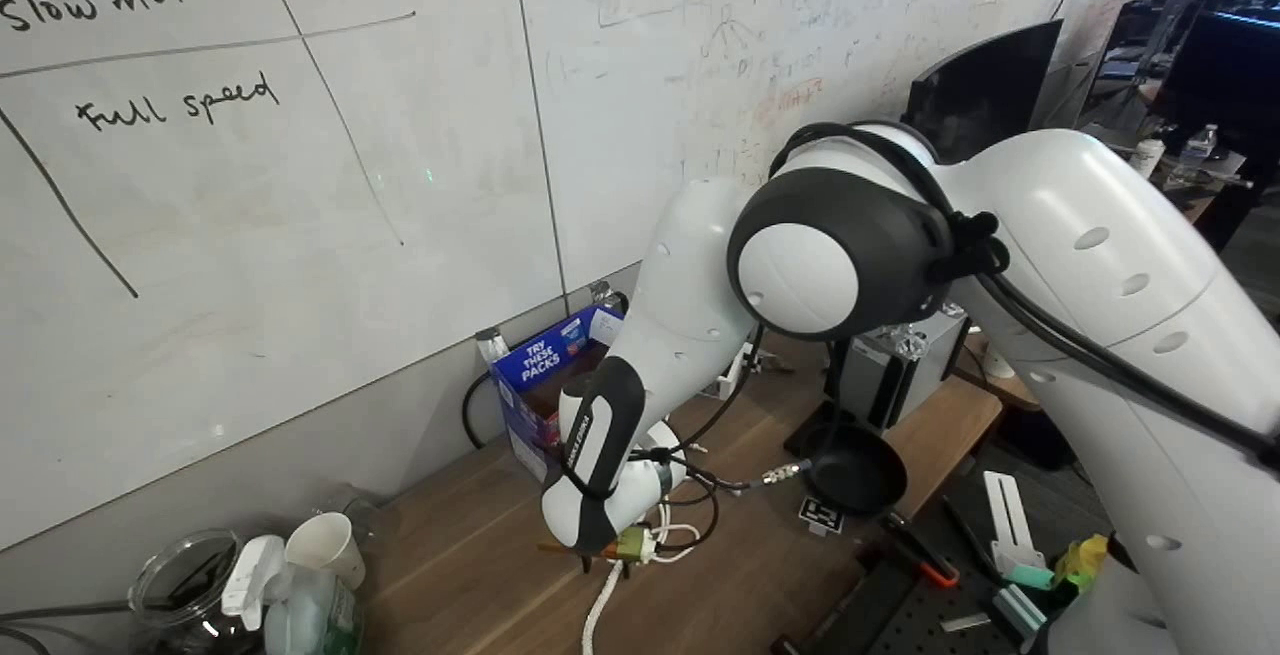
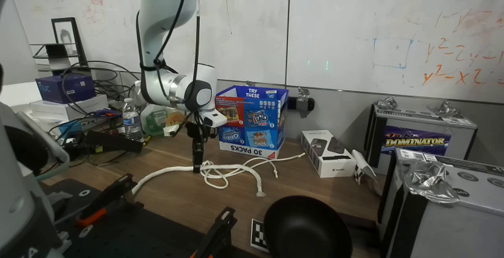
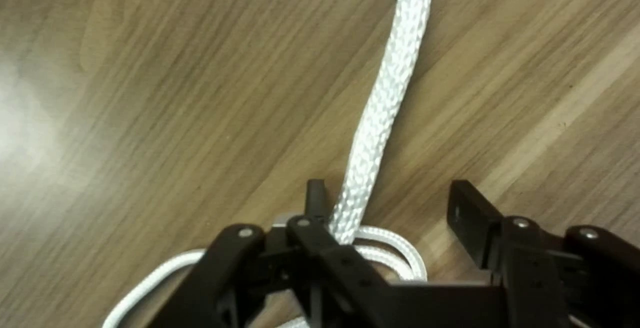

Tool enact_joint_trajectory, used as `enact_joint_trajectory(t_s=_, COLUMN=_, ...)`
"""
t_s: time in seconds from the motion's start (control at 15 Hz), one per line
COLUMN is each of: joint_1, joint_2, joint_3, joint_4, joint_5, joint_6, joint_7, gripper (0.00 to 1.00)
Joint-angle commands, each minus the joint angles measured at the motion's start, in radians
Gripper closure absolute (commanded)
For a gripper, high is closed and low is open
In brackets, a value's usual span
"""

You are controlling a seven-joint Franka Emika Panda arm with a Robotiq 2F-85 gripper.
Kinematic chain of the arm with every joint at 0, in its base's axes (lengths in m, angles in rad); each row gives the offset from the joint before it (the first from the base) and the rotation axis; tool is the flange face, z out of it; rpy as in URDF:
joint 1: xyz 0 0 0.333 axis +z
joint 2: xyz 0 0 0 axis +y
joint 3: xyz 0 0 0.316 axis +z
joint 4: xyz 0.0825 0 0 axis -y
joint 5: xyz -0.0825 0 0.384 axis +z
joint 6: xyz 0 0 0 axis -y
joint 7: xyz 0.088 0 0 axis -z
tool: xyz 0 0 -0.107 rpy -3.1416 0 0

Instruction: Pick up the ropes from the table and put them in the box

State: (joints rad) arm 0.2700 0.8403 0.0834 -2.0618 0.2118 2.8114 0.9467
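Wrist view is showing you the two black gripper fingers [image 3: 470, 218] standing apart, nothing clamped between them. The thick white braided rope [image 3: 377, 112] is running through that gap, lying nearer the finger on the picture's left (touching it or just clear, you can't tell from here). Its long axis is crossing the closing line of the black two-fingered gripper [image 3: 390, 203] steeply, so you are probably needing only a straight squeeze, with no turning. Close by, the thin white cord [image 3: 140, 287] is looping, partly hidden by the gripper; you may be risking a stray strand in the grip. In an exterior view, both ropes are lying on the brown wood-grain table [image 2: 189, 195], the cord's loops overlapping the thick rope beside the gripper, and a fingertip is covering a short stretch of it, so you are likely sitting low enough to close. The gripper is hanging nearly vertical at the end of the white Panda arm with dark joint caps [image 1: 690, 285], which is sloping down from a high elbow. The open-topped blue-and-red cardboard snack box [image 2: 252, 132] is standing just behind the ropes, below the whiteboard [image 2: 256, 45]. You are facing a short carry, but wanting plenty of lift first: long rope ends may be draping over the rim.
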Motion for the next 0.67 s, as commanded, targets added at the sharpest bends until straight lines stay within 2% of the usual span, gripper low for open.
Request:
enact_joint_trajectory(t_s=0.0, joint_1=0.006, joint_2=0.009, joint_3=-0.006, joint_4=0.013, joint_5=0.023, joint_6=0.022, joint_7=-0.03, gripper=0.65)
enact_joint_trajectory(t_s=0.2, joint_1=0.008, joint_2=0.007, joint_3=-0.006, joint_4=0.017, joint_5=0.023, joint_6=0.023, joint_7=-0.031, gripper=0.84)
enact_joint_trajectory(t_s=0.4, joint_1=0.007, joint_2=-0.001, joint_3=-0.007, joint_4=0.008, joint_5=0.025, joint_6=0.027, joint_7=-0.031, gripper=0.92)
enact_joint_trajectory(t_s=0.47, joint_1=0.004, joint_2=-0.006, joint_3=-0.005, joint_4=0.004, joint_5=0.026, joint_6=0.023, joint_7=-0.033, gripper=0.86)
enact_joint_trajectory(t_s=0.6, joint_1=-0.008, joint_2=-0.025, joint_3=0.007, joint_4=-0.01, joint_5=0.028, joint_6=0.005, joint_7=-0.046, gripper=0.85)
